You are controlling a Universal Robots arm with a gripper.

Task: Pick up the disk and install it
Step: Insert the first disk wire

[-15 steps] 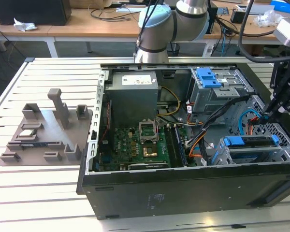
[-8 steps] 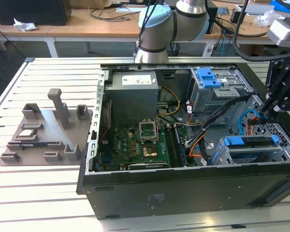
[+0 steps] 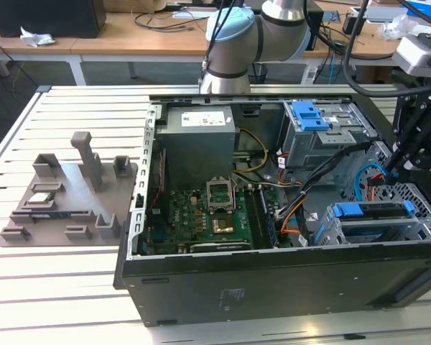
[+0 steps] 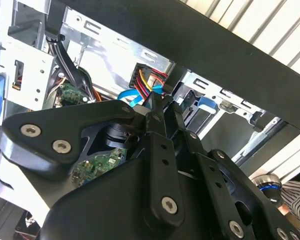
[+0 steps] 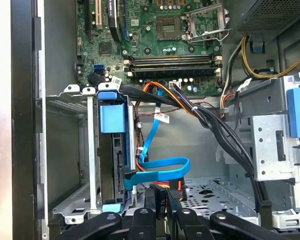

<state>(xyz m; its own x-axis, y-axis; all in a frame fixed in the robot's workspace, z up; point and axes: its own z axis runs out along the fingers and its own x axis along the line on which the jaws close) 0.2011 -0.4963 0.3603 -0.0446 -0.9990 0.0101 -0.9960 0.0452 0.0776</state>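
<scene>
disk [image 5: 113, 150] stands on edge in its bay, blue carrier up.

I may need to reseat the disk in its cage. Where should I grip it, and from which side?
Probably the blue tab at the exposed end of the disk, coming in from the case's open side; the cage walls cover its flat faces.

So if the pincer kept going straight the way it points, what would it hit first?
Probably the flat blue cable looped just ahead of the pincer, with the perforated metal floor of the case beyond; depth is uncertain.
</scene>
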